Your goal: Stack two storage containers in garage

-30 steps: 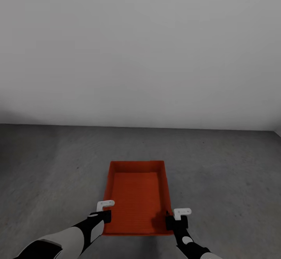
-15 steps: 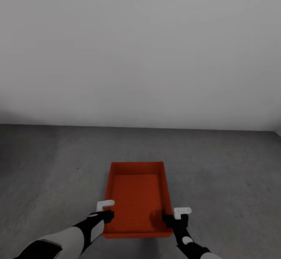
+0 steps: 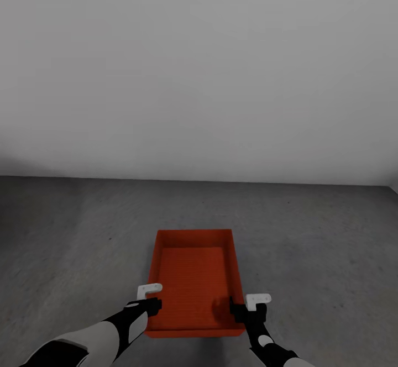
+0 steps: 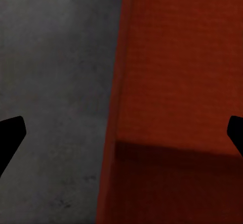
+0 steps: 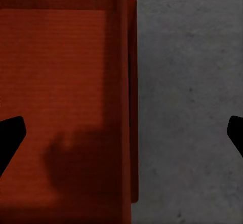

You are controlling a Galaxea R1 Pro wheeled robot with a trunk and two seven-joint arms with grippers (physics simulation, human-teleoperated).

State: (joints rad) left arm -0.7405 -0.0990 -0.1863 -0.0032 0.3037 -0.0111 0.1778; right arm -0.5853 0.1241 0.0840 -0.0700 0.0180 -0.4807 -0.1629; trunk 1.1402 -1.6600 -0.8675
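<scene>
One orange-red storage container (image 3: 193, 278) rests on the dark grey concrete floor (image 3: 320, 245) of the garage, its long side pointing away from me. My left gripper (image 3: 150, 305) is open at its near left corner, and in the left wrist view the left gripper (image 4: 121, 133) straddles the container's left wall (image 4: 114, 82). My right gripper (image 3: 245, 312) is open at the near right corner, straddling the right wall (image 5: 124, 82). In the right wrist view a second orange-red edge (image 5: 133, 107) runs just outside that wall; I cannot tell whether it belongs to another container underneath.
A plain pale grey wall (image 3: 199, 79) rises a short way beyond the container. Bare concrete stretches to the left (image 3: 66, 245) and to the right of the container.
The container has sunk slightly, its near edge now lower in the head view. Both grippers have stayed in place at its near corners.
</scene>
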